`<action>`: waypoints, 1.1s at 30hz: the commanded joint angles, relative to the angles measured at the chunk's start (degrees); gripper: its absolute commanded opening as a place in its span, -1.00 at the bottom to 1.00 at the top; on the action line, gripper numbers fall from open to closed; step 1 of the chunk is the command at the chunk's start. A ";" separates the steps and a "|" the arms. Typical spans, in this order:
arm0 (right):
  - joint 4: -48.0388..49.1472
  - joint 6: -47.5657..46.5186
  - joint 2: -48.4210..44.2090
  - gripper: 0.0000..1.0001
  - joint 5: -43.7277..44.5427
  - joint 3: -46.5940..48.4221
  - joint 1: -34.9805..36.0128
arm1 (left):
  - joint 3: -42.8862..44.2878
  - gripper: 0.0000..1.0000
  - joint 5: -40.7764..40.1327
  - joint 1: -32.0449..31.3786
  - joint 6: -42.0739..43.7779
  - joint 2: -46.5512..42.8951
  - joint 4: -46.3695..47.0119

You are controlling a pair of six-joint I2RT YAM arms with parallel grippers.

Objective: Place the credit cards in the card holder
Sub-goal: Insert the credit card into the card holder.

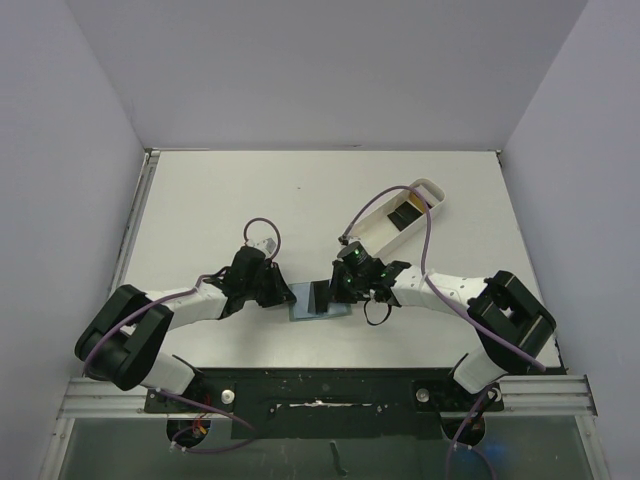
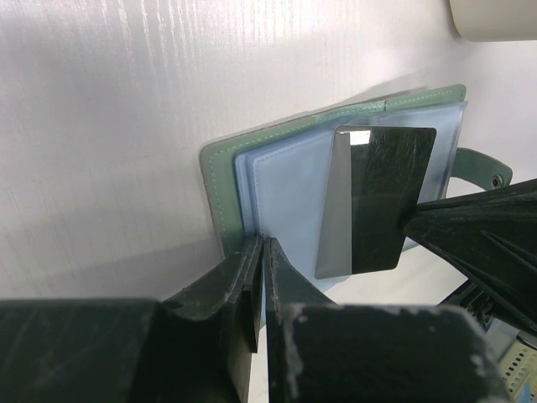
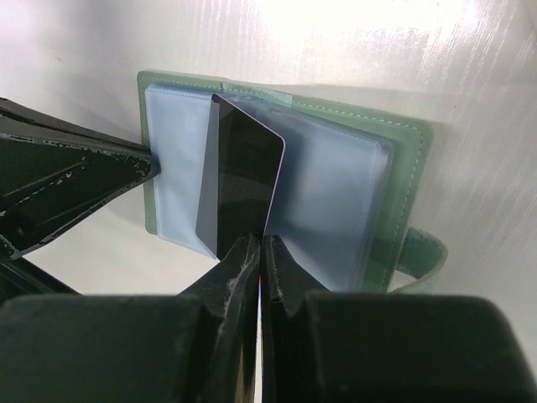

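On the left, the bare wall (image 1: 70, 150) runs along the table (image 1: 230, 200) edge, and a broad stretch of open white surface lies between it and the left arm. The left gripper (image 2: 258, 252) is down near the table's front middle, its fingers pressed together on the left edge of the card holder (image 2: 277, 176). The card holder lies open and flat, with the bluish pockets facing up and the green cover rim showing around them. A credit card (image 3: 243, 180) stands on edge over the middle of the holder, tilted. The right gripper (image 3: 260, 248) is clamped tight on the card's lower edge, just across from the left fingers, so the two hands crowd the holder from both sides. The snap tab (image 3: 424, 252) curls off the holder's far right side. Behind and to the right lies the white tray (image 1: 375, 232), set at an angle, with black cards (image 1: 405, 214) at its far end. A purple cable (image 1: 428, 245) drapes across the tray. Open table reaches on to the right wall (image 1: 590, 150).
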 commanded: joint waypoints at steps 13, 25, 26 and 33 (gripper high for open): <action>-0.85 -5.41 -0.50 -1.00 -1.48 0.26 -0.43 | -0.80 -0.92 -0.84 0.14 1.18 0.91 1.33; 0.79 -5.82 2.74 -1.00 -1.60 2.76 -0.35 | -1.19 -0.92 0.94 0.10 0.10 0.32 2.94; 0.91 -5.86 3.13 -1.00 -1.58 3.09 -0.34 | -1.23 -0.92 1.24 0.12 -0.06 0.31 3.15; 1.97 -6.49 4.98 -0.80 -2.66 5.31 -0.11 | -2.32 -0.92 2.64 -0.09 -1.63 0.54 5.74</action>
